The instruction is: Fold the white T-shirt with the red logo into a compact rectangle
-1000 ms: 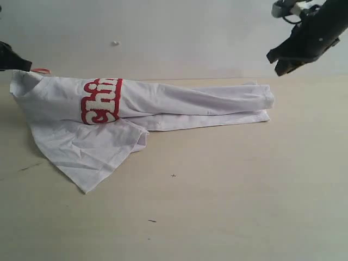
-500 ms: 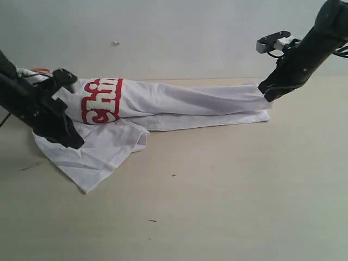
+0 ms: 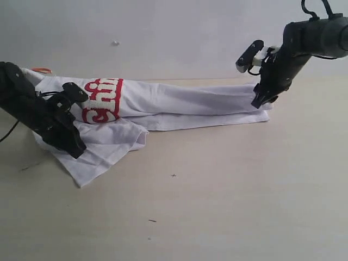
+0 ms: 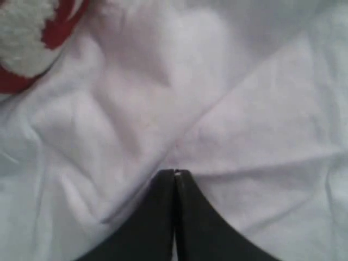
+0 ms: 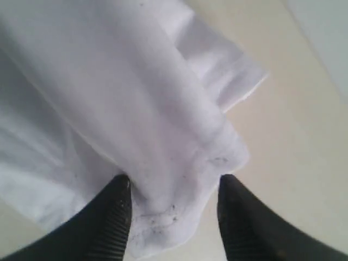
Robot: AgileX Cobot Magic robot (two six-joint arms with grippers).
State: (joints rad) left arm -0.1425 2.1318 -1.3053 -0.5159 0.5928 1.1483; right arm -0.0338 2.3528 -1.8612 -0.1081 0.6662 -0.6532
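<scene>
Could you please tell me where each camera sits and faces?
Exterior: off the arms, low, looks across the table at the white T-shirt; left arm and right arm show.
Left wrist: on that wrist, faces shirt fabric; shut left jaws pinch it.
Right wrist: on that wrist, faces the shirt's end; open right jaws straddle it.
Shared: exterior and left wrist show the red logo.

White T-shirt, red-and-white logo, beige table.

We see two matte black arms. The left arm trails a thin cable. The right arm has a grey-white camera block and cable loops. The left fingers are smooth and tapered, the right fingers ribbed inside.
</scene>
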